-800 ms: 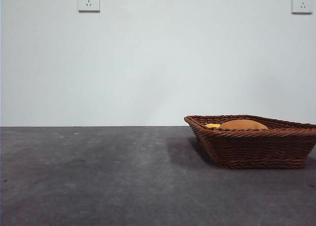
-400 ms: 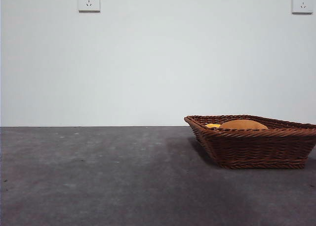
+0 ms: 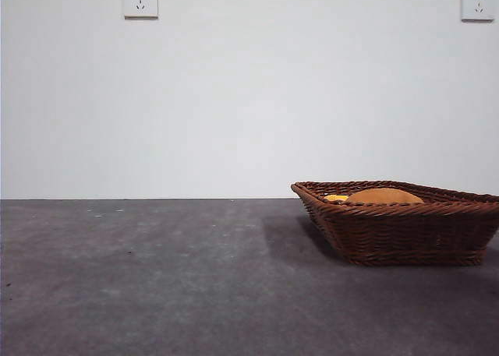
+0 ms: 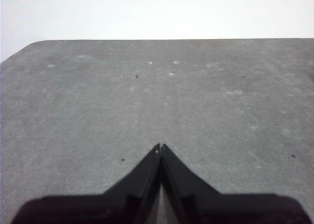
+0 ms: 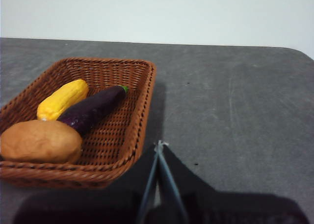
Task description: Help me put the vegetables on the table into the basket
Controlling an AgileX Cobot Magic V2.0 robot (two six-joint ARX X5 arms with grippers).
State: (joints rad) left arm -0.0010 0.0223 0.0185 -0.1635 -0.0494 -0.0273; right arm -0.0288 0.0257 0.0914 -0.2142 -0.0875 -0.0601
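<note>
Basket [image 5: 125, 136]: potato [image 5: 40, 141], corn [image 5: 63, 99], eggplant [image 5: 92, 109] inside. My left gripper [image 4: 160, 146] and right gripper [image 5: 159, 144]: fingers closed, empty. I judge loading finished; nothing left to fetch.

Dark brown woven basket [image 5: 132, 131] holds an orange-brown potato [image 5: 40, 141], yellow corn [image 5: 63, 99] and purple-black eggplant [image 5: 92, 110]; table [image 3: 156, 278] speckled grey.

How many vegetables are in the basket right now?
3, all inside the basket: the potato in one corner, the eggplant lying along the middle, and the corn beside it. In the front view the rim hides the eggplant.
</note>
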